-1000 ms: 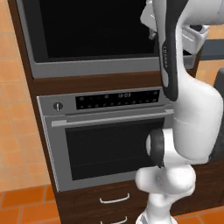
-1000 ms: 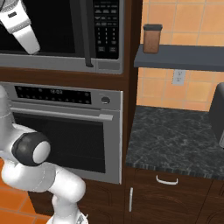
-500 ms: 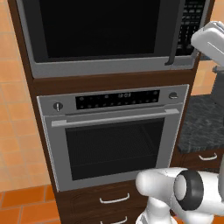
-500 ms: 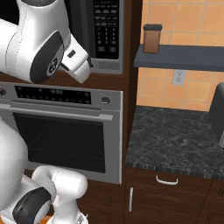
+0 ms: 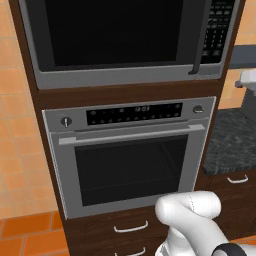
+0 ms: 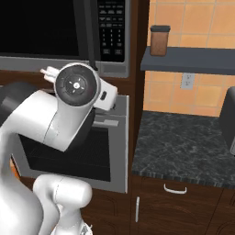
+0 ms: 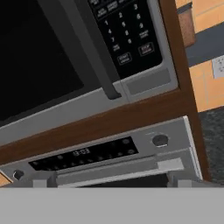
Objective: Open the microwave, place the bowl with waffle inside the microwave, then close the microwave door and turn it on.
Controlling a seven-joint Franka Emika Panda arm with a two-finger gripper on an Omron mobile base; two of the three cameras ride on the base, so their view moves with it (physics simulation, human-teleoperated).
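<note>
- A home kitchen, rendered, with built-in appliances set in dark wood cabinetry.
- The microwave [image 5: 125, 40] sits high in the cabinet column, its black glass microwave door [image 5: 110, 32] closed, a dark vertical handle [image 5: 200, 37] beside a keypad strip [image 5: 218, 30] of white buttons.
- Directly below it is a steel oven [image 5: 130, 155] with a horizontal bar handle, 2 round knobs and a mesh window.
- Drawers [image 5: 131, 228] with curved pulls run beneath the oven.
- Beside the column lies a dark speckled stone surface [image 6: 183, 147] over cabinet doors.
- Orange tiles [image 6: 197, 20] cover the wall, with a socket [image 6: 186, 81] and a shelf [image 6: 188, 59] carrying a brown jar [image 6: 159, 40].
</note>
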